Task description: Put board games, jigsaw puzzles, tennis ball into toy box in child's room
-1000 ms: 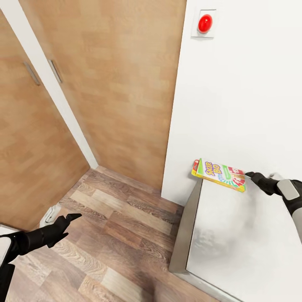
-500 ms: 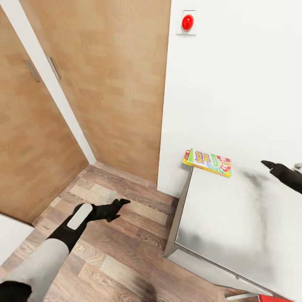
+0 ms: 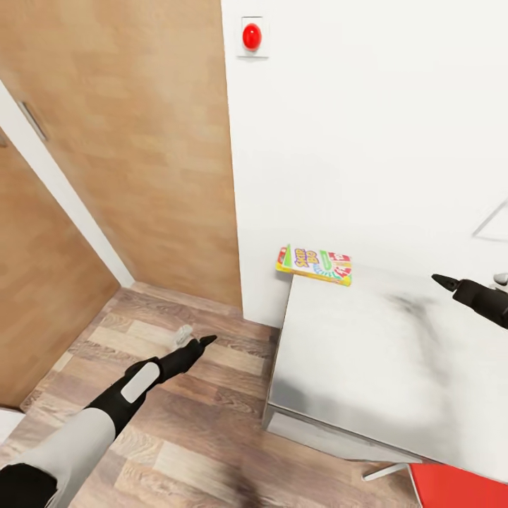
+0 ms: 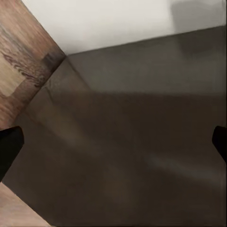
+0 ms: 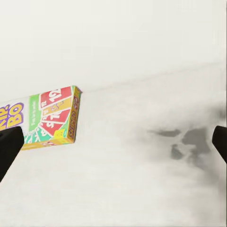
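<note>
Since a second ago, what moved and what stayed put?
The camera swung, so the whole picture shifted. The left gripper reached forward over the floor. The right gripper backed away from the SKIP BO game, touching nothing. The game stayed at the table corner by the wall.

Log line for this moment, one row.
SKIP BO box: flat on table corner by wall | right end effector: open, empty, over table | left end effector: open, empty, over floor

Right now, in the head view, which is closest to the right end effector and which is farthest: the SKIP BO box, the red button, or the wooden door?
1. SKIP BO box, on the white surface's far corner.
2. Red button, high on the wall.
3. Wooden door, far left.
Measured from the right end effector.
</note>
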Robot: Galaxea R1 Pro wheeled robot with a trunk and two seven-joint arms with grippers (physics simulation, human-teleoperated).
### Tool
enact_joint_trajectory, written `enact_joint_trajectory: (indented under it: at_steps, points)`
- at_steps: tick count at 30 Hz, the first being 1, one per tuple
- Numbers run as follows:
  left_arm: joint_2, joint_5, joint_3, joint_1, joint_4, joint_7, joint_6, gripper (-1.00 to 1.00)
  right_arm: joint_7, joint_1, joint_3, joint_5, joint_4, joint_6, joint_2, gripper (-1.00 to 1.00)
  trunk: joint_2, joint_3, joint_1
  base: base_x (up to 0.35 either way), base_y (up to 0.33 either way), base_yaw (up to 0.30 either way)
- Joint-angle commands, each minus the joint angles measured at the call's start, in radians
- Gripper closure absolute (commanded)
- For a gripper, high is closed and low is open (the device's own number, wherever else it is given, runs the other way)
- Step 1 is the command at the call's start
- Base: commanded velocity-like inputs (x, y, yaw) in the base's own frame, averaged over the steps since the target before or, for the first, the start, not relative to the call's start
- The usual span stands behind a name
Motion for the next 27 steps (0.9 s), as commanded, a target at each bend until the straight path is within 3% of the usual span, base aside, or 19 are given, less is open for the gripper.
enact_joint_trajectory:
  at_steps: [1,2,3,6,7,10,18,24,27]
  points:
    - [0.007,0.011,-0.004,0.011,0.001,-0.038,-0.003,-1.00,-0.001,-0.001,0.005,-0.003,-0.001,0.006,-0.004,-1.00,-0.001,-0.001,0.000,0.000,0.000,-0.298]
    - [0.008,0.011,-0.003,0.017,0.001,-0.057,-0.005,-1.00,-0.001,-0.001,0.011,-0.003,-0.001,0.006,-0.005,-1.00,-0.001,-0.001,0.000,0.000,0.000,-0.298]
    - [0.015,0.012,0.012,0.035,0.003,-0.123,-0.009,-1.00,0.001,-0.002,0.049,-0.002,-0.002,0.002,-0.011,-1.00,-0.001,-0.001,0.000,0.000,0.000,-0.298]
    - [0.025,0.011,0.055,0.048,0.009,-0.138,-0.002,-1.00,0.001,-0.002,0.066,-0.002,-0.002,-0.003,-0.013,-1.00,-0.001,-0.001,0.000,0.000,0.000,-0.298]
    - [0.033,0.011,0.110,0.057,0.046,-0.140,0.033,-1.00,0.000,-0.002,0.074,-0.001,-0.002,-0.005,-0.014,-1.00,-0.001,-0.001,0.000,0.000,0.000,-0.298]
    - [0.046,0.012,0.161,0.061,0.070,-0.141,0.071,-1.00,-0.004,-0.002,0.077,0.000,-0.002,-0.007,-0.015,-1.00,-0.001,-0.001,0.000,0.000,0.000,-0.298]
    - [0.049,0.013,0.175,0.061,0.074,-0.147,0.079,-1.00,-0.002,0.000,0.078,0.000,-0.002,-0.008,-0.012,-1.00,-0.001,-0.001,0.000,0.010,0.013,-0.298]
    - [0.052,0.015,0.177,0.063,0.075,-0.158,0.081,-1.00,0.000,0.001,0.078,0.000,-0.002,-0.008,-0.012,-1.00,-0.001,-0.001,0.000,0.182,0.190,-0.298]
    - [0.067,0.016,0.177,0.063,0.075,-0.196,0.083,-1.00,0.004,0.000,0.078,0.000,-0.002,-0.007,-0.014,-1.00,-0.001,-0.001,0.000,0.254,0.240,-0.187]
